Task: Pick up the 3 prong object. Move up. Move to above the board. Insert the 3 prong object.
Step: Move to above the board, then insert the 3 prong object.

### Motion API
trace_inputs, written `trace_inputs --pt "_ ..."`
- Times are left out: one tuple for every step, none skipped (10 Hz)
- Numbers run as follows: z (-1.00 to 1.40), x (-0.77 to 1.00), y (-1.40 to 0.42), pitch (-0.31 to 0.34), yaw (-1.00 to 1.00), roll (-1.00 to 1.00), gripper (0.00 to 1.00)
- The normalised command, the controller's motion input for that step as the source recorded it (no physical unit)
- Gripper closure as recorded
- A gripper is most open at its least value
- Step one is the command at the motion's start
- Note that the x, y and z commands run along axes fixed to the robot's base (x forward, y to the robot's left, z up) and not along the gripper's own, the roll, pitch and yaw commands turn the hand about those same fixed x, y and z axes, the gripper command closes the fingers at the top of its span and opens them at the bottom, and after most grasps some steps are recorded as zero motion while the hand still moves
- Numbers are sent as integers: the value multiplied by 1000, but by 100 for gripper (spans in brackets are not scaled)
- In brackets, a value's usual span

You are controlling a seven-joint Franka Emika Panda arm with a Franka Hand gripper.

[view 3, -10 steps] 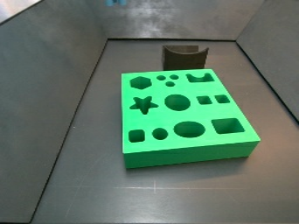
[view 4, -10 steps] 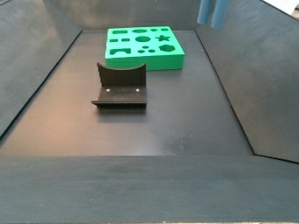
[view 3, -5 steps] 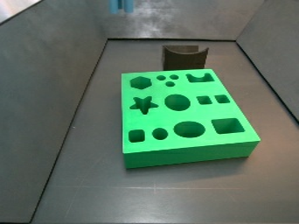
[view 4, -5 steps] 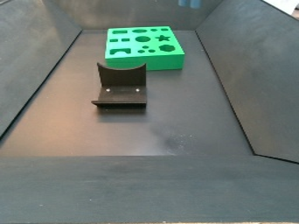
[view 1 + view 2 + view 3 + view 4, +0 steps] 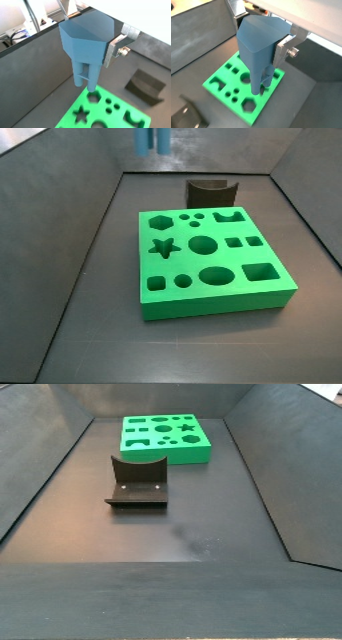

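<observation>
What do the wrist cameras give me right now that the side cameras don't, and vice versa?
Wrist views only: the pincer clamped on the 3 prong object by its head, prongs hanging above the board. Side views only: the whole board with every cut-out; in a side view just the prongs show at the top edge. Shared: board, fixture, prongs.

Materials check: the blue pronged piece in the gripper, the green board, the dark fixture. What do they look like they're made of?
Pronged piece: looks like matte light-blue plastic, flat even colour, no glare; held in the gripper above the board.
Board: probably moulded plastic, uniform bright green with a slight sheen; thick slab, clean-cut holes.
Fixture: dark, dull finish; painted metal or plastic, can't tell.
Fingers: bare silver metal, with a screw.
</observation>
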Motion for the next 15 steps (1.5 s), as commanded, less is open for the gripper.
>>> trace_inputs --pt "97 367 -725 143 9 65 100" --pt "65 240 -395 136 8 83 100" --pt "46 162 -238 119 9 72 100" --pt "0 0 0 0 -6 0 100" --pt "0 51 100 0 -417 0 100" --pt "0 0 40 0 -914 0 100" --pt "0 0 0 0 -1000 0 100" --pt "0 0 0 0 -1000 0 100" --pt "0 0 0 0 -1000 0 100" --pt "0 0 0 0 -1000 0 100" --pt "0 0 0 0 -1000 0 100" --pt "0 0 0 0 -1000 0 100" --pt "0 0 0 0 -1000 0 100" --pt "0 0 0 0 -1000 0 100" --pt "0 0 0 0 -1000 0 100"
